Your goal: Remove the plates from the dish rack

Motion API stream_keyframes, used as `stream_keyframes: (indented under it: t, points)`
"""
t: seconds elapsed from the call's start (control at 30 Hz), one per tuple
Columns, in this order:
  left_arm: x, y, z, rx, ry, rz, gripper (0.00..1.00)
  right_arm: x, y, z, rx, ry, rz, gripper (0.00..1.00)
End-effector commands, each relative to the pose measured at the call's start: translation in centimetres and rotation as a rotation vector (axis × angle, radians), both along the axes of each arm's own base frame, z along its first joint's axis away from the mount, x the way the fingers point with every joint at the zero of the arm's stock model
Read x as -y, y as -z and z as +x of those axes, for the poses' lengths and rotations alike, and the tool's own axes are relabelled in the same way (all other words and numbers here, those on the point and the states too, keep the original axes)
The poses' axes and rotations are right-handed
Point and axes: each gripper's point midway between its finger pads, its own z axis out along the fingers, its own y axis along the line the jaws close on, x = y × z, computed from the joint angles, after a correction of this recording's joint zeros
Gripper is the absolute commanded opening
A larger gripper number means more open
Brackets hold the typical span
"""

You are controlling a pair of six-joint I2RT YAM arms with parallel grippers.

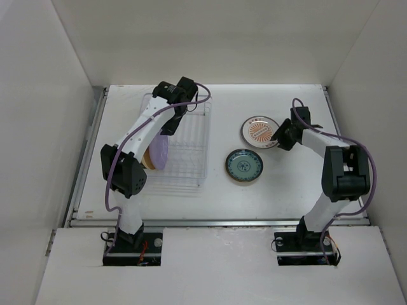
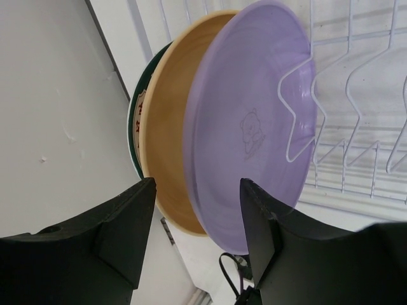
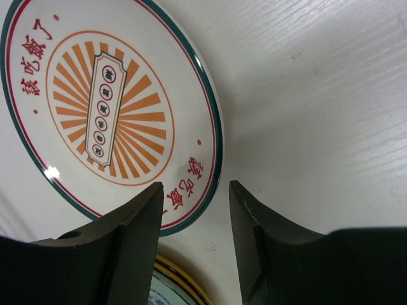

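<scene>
Closing the left fingers (image 2: 121,235), which stand half apart around the lower rims of the lavender plate (image 2: 248,114) and the tan plate (image 2: 168,127) in the dish rack (image 1: 187,152), you should catch both plates together, while the right fingers (image 3: 127,248) stand apart and empty above the orange-red plate (image 3: 108,108) on the surface (image 3: 318,95).

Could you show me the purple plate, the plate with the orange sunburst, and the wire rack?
Round lavender plate (image 2: 254,95): left wrist view, its broad face.
Round white plate with orange sunburst (image 3: 108,114): right wrist view, central label.
Pale wire-grid dish rack (image 1: 187,159): top external view, bare grid floor.
</scene>
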Motion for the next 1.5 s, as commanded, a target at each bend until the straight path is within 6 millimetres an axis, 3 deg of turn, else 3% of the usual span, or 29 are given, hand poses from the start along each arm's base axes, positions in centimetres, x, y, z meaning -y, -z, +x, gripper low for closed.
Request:
stream_keyframes:
  t: [0.0,0.17,0.3,0.53,0.57,0.6,0.73,0.83,0.97,1.03,1.13,1.17,1.27,1.4,1.47]
  points:
    - [0.1,-2.3,-0.3,0.060,0.009,-0.010,0.52,-0.2,-4.4,1.2,0.116,-0.046,-0.016,0.52]
    - [0.3,-1.7,-0.6,0.029,0.024,-0.014,0.52,-0.2,-6.1,0.8,0.148,-0.068,-0.049,0.52]
    - [-0.6,0.2,-0.7,-0.027,0.008,0.069,0.42,-0.3,-7.5,0.3,0.177,-0.081,-0.047,0.52]
    - [-2.3,2.5,-1.1,-0.073,-0.049,0.113,0.17,-1.8,-9.2,-0.4,0.211,-0.136,-0.048,0.52]
    - [-2.7,2.7,-1.2,-0.081,-0.058,0.117,0.12,-1.8,-9.5,-0.4,0.220,-0.136,-0.048,0.52]
    - [-3.0,3.0,-1.1,-0.084,-0.078,0.117,0.00,-2.2,-9.5,-0.5,0.221,-0.152,-0.053,0.52]
    - [-2.0,0.8,-0.7,-0.018,-0.081,0.027,0.00,-2.4,-10.0,-0.9,0.233,-0.187,-0.075,0.52]
    - [-0.5,-2.8,0.2,0.106,-0.092,-0.113,0.00,-4.4,-12.1,-0.8,0.296,-0.287,-0.047,0.52]
    - [1.1,-7.0,1.1,0.265,-0.072,-0.253,0.00,-8.5,-14.5,-1.6,0.396,-0.503,0.006,0.55]
    - [1.0,-9.6,1.5,0.353,-0.073,-0.265,0.00,-10.9,-16.3,-2.2,0.451,-0.600,0.045,0.57]
    - [1.4,-12.5,1.6,0.444,-0.047,-0.252,0.00,-13.1,-17.3,-2.9,0.494,-0.695,0.104,0.62]
    - [1.4,-12.8,1.7,0.452,-0.047,-0.256,0.00,-15.1,-18.3,-3.8,0.530,-0.775,0.160,0.64]
    - [1.9,-13.0,1.6,0.454,-0.034,-0.290,0.00,-18.3,-19.1,-4.8,0.558,-0.885,0.260,0.70]
    - [3.4,-13.1,1.6,0.443,0.005,-0.374,0.00,-22.0,-20.5,-5.6,0.596,-0.988,0.332,0.75]
    - [4.4,-11.8,1.3,0.385,0.032,-0.410,0.00,-22.7,-21.4,-5.6,0.607,-0.992,0.365,0.78]
